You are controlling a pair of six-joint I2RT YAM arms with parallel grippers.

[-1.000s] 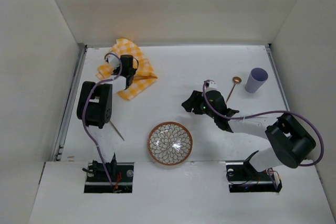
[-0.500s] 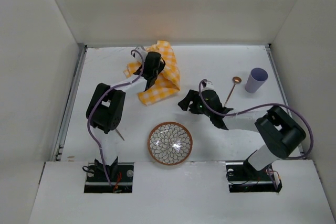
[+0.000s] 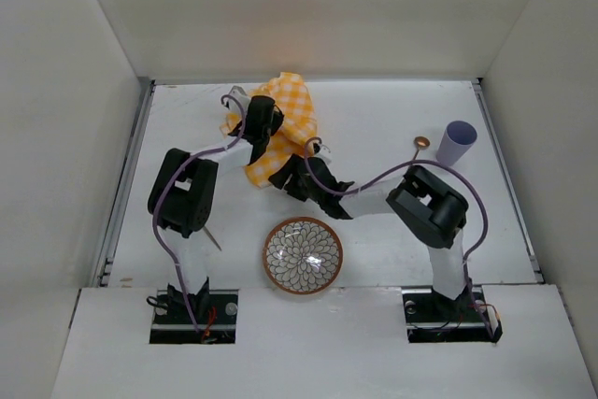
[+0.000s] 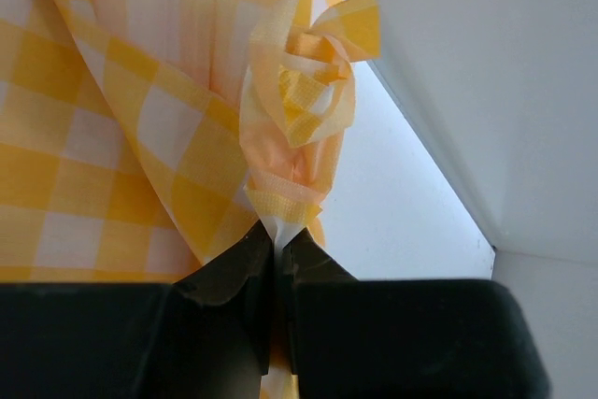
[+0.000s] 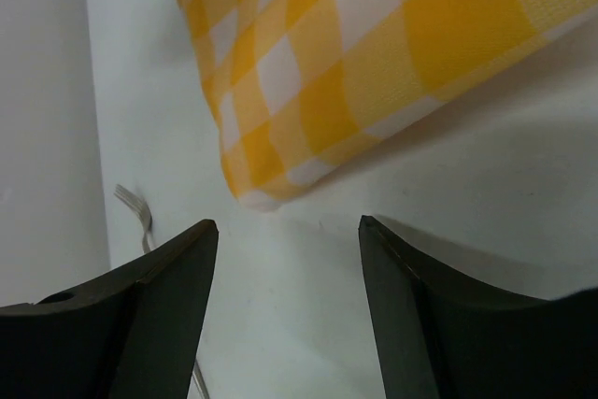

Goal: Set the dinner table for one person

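Yellow-and-white checked cloth point(image 3: 285, 128) is the piece in play. My left gripper point(image 4: 277, 238) has its jaws pressed together on a bunched fold of it, holding it partly up off the dinner table point(image 3: 392, 109) toward the far side, left of centre. My right gripper point(image 5: 287, 223) stands spread, low over the tabletop. The cloth's loose corner is just ahead of its fingers and nothing is between them.

By my reckoning the setting is barely begun. The patterned plate point(image 3: 302, 255) sits at the near middle, which looks a fair place for it. It may be a shallow bowl; the overhead view is too flat for me to tell. The cloth is not yet spread or folded flat. The fork point(image 3: 209, 234) lies on the table beside my left arm, left of the plate and apart from it. The spoon point(image 3: 414, 158) and the lilac cup point(image 3: 457, 143) are at the far right, well apart from the plate. What is left, as I judge it, is laying the cloth, then bringing fork, spoon and cup in around the plate.
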